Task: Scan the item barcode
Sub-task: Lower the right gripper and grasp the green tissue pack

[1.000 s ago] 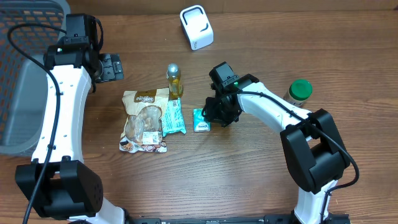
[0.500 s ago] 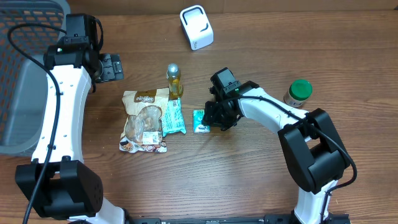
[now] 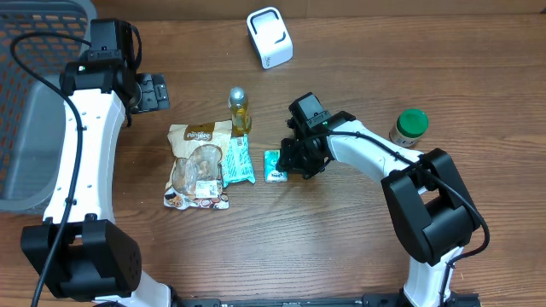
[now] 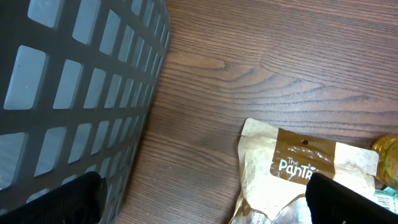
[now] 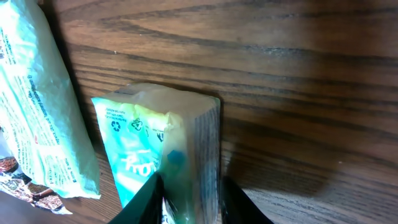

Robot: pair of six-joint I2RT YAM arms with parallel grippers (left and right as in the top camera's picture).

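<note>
A small teal packet [image 3: 275, 165] lies on the wooden table, and my right gripper [image 3: 291, 161] is down at its right side. In the right wrist view the packet [image 5: 155, 137] stands on edge between my two dark fingers, not yet squeezed, as the right gripper [image 5: 189, 202] is still part open around it. A white scanner [image 3: 270, 37] stands at the back of the table, well away from the packet. My left gripper [image 3: 153, 91] hovers at the far left with its jaws wide; in its wrist view the left gripper [image 4: 202, 199] has nothing between its fingers.
A brown snack bag [image 3: 198, 166], a long teal bar [image 3: 239, 160] and a small oil bottle [image 3: 239, 111] lie just left of the packet. A green-lidded jar [image 3: 410, 126] stands at the right. A grey basket [image 3: 34, 102] fills the left edge.
My right gripper was already at the packet about a second ago and has barely moved since. The left arm has not moved.
</note>
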